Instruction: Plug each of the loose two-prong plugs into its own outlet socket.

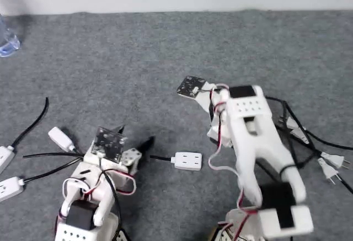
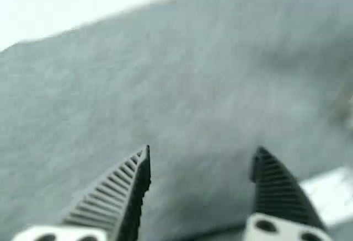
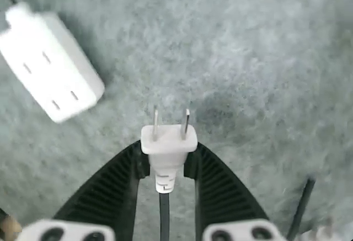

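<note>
My right gripper (image 3: pixel 167 148) is shut on a white two-prong plug (image 3: pixel 168 137), prongs pointing away, held above the grey carpet. A white outlet block (image 3: pixel 49 67) with slot pairs lies a short way ahead and to one side of the prongs. From above, that outlet block (image 1: pixel 187 161) lies between the two arms, and the right arm's white body covers its own gripper. My left gripper (image 2: pixel 202 151) is open with nothing between its fingers, just left of the block (image 2: pixel 331 194). More loose plugs (image 1: pixel 331 166) lie at the right edge.
Other white outlet blocks (image 1: pixel 59 136) (image 1: pixel 11 186) with black cords lie at the left. A tangle of black cables (image 1: pixel 300 130) runs behind the right arm. A clear bottle (image 1: pixel 8 39) stands at the far left. The carpet (image 1: pixel 138 64) stretches back to the wall.
</note>
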Motion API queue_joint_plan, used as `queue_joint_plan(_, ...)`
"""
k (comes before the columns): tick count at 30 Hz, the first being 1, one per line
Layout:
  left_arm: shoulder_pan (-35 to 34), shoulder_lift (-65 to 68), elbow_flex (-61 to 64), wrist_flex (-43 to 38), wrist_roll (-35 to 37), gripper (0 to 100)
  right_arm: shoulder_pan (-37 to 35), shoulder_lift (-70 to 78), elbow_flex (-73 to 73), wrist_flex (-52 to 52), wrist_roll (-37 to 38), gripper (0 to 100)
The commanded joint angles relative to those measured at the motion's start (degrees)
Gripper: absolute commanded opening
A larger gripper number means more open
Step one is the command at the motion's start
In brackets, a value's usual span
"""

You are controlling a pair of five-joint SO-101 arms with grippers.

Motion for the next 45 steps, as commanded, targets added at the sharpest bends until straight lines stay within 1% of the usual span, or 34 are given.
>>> queue_joint_plan(1,6.24,0.00,-1.36,-5.80,12.57,33,-0.48,-8.48,5.10,-3.38,-3.78,0.8)
queue_joint_plan(3,8.62,-0.26,1.54,-8.44,14.51,33,-0.66,-11.91,7.74,-3.30,-3.78,0.8)
queue_joint_plan(6,10.20,-0.26,4.70,-11.60,12.92,33,-3.74,-17.27,10.99,-2.42,-2.90,0.8)
queue_joint_plan(8,10.37,0.00,5.23,-11.96,12.40,33,-7.60,-21.23,12.04,-0.75,-1.93,0.8)
queue_joint_plan(13,9.93,-0.09,5.23,-12.04,12.57,33,-17.80,-29.49,11.69,4.00,-2.20,0.8)
queue_joint_plan(17,9.93,-0.09,5.23,-11.96,12.57,33,-22.37,-32.92,11.60,6.29,-4.84,0.8)
queue_joint_plan(26,9.85,-0.26,5.23,-11.87,12.31,33,-23.34,-34.59,5.98,11.56,-6.15,0.8)
queue_joint_plan(31,9.85,-0.35,5.23,-10.73,12.22,33,-23.34,-34.42,5.71,11.12,-5.89,0.8)
queue_joint_plan(34,9.76,-0.44,4.79,-10.73,12.75,33,-22.20,-34.33,7.12,8.13,-5.71,0.8)
queue_joint_plan(37,7.12,-0.44,2.07,-10.55,17.14,33,-21.32,-32.57,9.41,4.88,-5.63,0.8)
queue_joint_plan(40,6.33,-0.44,0.40,-8.00,16.18,33,-21.14,-29.05,10.11,2.95,-4.84,0.8)
queue_joint_plan(45,6.33,-0.44,0.48,-7.65,15.65,33,-21.41,-24.92,8.53,0.04,-4.92,0.8)
